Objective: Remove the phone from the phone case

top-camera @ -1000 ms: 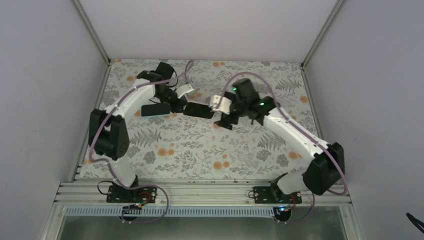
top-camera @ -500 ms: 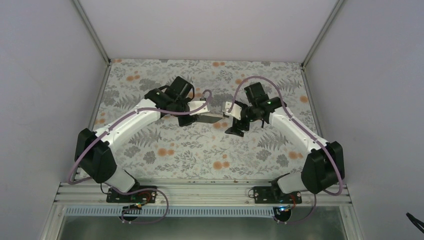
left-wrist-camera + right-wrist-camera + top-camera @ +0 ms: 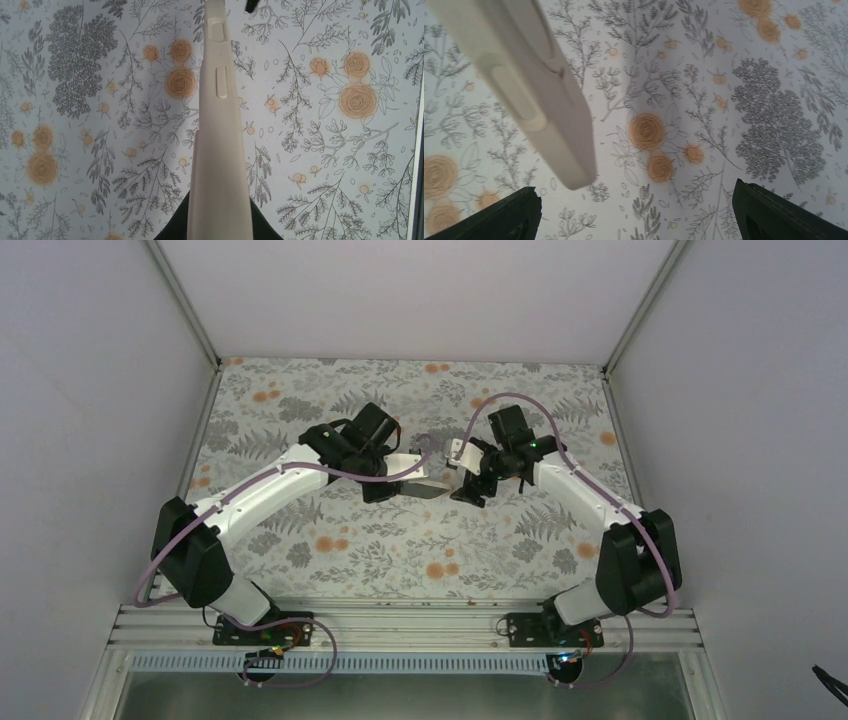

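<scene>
A beige phone case (image 3: pixel 219 125) is held edge-on above the floral mat, side buttons showing, with my left gripper (image 3: pixel 218 222) shut on its near end. Its black fingers (image 3: pixel 172 227) show on either side of the case. In the top view the case (image 3: pixel 428 486) sticks out to the right of the left gripper (image 3: pixel 392 480), near the mat's middle. My right gripper (image 3: pixel 468 487) is open just beyond the case's free end. In the right wrist view the case (image 3: pixel 531 95) slants in at upper left, above and ahead of the wide-apart fingers (image 3: pixel 499 217). I cannot pick out the phone from the case.
The floral mat (image 3: pixel 400 550) covers the whole table. White walls with metal corner posts (image 3: pixel 180 300) close it in at the back and both sides. An aluminium rail (image 3: pixel 400 625) carrying both arm bases runs along the near edge.
My left arm has shifted a little toward the front, carrying the case to the mat's middle. The right gripper has drawn in close to the case's free end, still open.
</scene>
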Robot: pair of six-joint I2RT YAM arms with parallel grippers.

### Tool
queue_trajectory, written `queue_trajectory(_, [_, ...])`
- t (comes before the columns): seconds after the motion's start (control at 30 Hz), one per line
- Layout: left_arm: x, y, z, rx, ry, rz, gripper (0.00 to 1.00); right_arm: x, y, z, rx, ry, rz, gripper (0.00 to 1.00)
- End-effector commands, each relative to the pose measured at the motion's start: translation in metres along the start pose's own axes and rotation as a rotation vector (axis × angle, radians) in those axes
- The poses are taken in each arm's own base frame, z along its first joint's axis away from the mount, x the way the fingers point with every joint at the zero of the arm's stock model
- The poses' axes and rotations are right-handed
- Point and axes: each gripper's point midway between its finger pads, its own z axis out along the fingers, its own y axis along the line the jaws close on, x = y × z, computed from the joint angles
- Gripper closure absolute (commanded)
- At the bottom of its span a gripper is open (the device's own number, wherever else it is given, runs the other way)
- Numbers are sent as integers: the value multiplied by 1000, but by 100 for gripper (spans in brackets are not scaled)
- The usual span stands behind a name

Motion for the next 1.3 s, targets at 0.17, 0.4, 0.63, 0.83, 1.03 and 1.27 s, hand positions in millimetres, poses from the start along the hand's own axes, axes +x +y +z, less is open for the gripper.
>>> queue_trajectory(0.17, [-9, -6, -7, 1, -16, 3, 98, 3, -38, 7, 72, -3, 41, 2])
queue_trajectory(0.4, [-12, -4, -7, -19, -16, 9, 98, -1, -32, 5, 28, -9, 40, 3])
queue_trajectory(0.63, [-7, 0, -4, -40, 5, 15, 98, 22, -14, 3, -4, 80, 34, 6])
queue_trajectory(0.83, [-11, 1, -2, -34, -8, 12, 98, 19, 0, 2, -40, 72, 28, 6])
queue_trajectory(1.03, [-11, 1, 3, -20, 3, 4, 98, 6, -4, 6, -42, 42, 31, 7])
queue_trajectory(1.27, [-11, 1, 4, -23, 2, 2, 98, 1, -4, 14, -74, 31, 36, 8])
